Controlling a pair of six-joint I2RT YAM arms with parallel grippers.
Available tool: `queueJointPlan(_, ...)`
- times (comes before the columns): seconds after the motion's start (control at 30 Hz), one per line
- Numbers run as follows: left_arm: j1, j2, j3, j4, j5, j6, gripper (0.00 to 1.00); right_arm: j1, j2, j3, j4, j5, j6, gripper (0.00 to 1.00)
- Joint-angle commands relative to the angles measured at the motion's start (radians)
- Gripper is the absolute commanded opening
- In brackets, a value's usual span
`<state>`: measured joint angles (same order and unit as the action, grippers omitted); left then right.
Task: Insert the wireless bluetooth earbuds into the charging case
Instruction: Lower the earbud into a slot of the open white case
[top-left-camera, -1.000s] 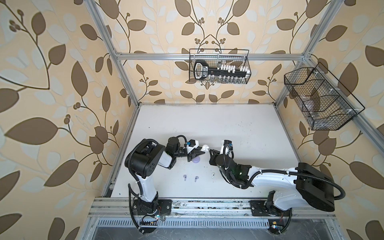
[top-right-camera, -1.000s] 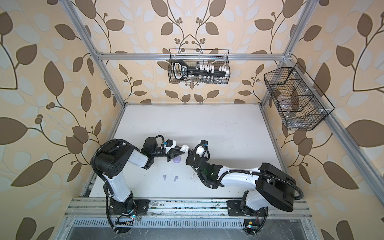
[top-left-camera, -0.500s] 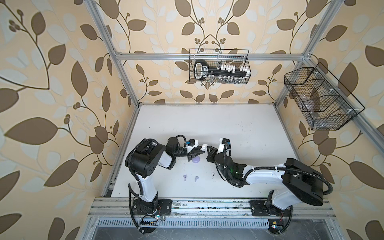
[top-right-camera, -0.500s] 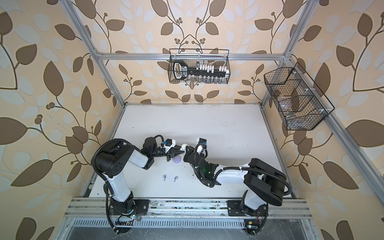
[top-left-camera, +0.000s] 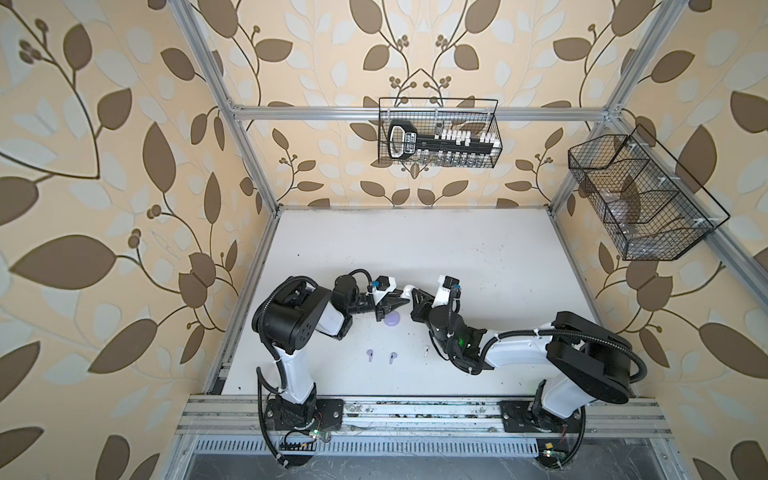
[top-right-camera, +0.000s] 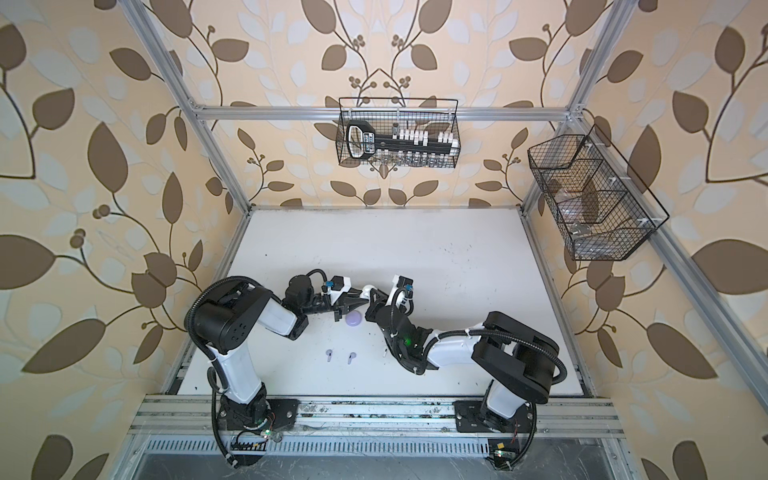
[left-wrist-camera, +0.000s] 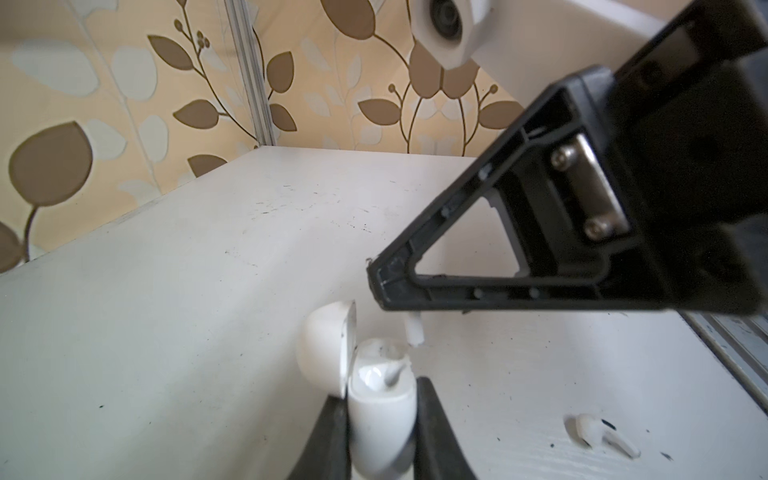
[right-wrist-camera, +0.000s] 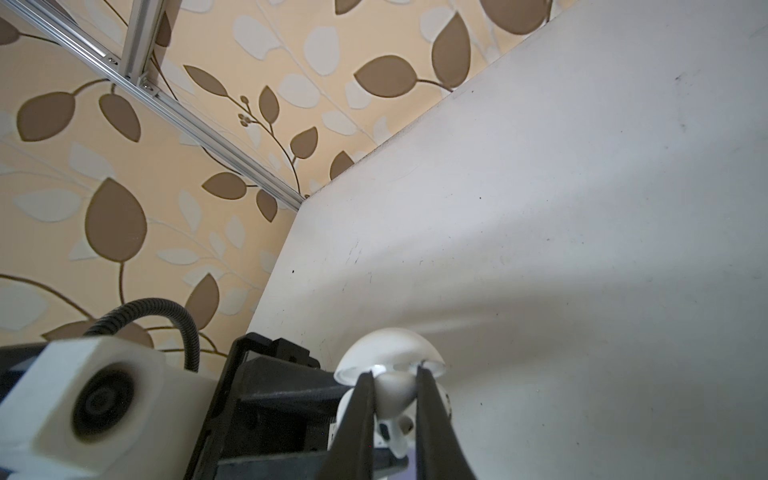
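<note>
- Near the front edge of the table (top-left-camera: 457, 249): one lavender earbud (top-left-camera: 369, 353), a second lavender earbud (top-left-camera: 392, 356) just beside it, and a loose white earbud (top-left-camera: 425, 352) off to the right by the right arm. All three lie flat, apart from each other.
- These look tiny, light, hard and glossy, so they will likely skid or flip if nudged. Pinch across the stem or the bulb sides, not the rounded top.
- Further in, around mid-table: lavender case (top-left-camera: 392, 319), lying flat and looking closed, with nothing gripping it.
- Just past that, lifted off the table: left gripper (left-wrist-camera: 378, 390) clamped across the base of the white charging case (left-wrist-camera: 382, 415), with the lid (left-wrist-camera: 326, 349) hinged open and standing up.
- The shell looks smooth and rounded (could twist in the pads), so gripping low on the base, clear of the hinge, looks right.
- Right gripper (right-wrist-camera: 394, 370) is pinched on the held white earbud (left-wrist-camera: 414, 330), stem pointing down just above the case's open pocket. Can't tell if it's touching the rim.
- Judgement: seating it needs the stem lined up with the pocket. Go light on push force, since a hard shove could pivot the case or knock the lid shut.
</note>
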<state>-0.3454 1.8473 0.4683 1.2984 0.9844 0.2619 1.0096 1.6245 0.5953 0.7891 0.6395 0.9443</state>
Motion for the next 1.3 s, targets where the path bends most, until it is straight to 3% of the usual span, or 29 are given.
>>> queueJointPlan(0.0,0.008,0.011,-0.007,0.089,-0.009,-0.025,0.00,-0.009,0.025,-0.017,0.061,0.011,-0.005,0.15)
queueJointPlan(0.6,0.018,0.023,-0.008,0.124,-0.018,-0.061,0.00,-0.032,0.098,0.001,0.162,-0.040,-0.005,0.15)
queueJointPlan(1.27,0.019,0.023,-0.007,0.125,-0.018,-0.062,0.00,-0.012,0.128,0.020,0.151,-0.051,0.002,0.15)
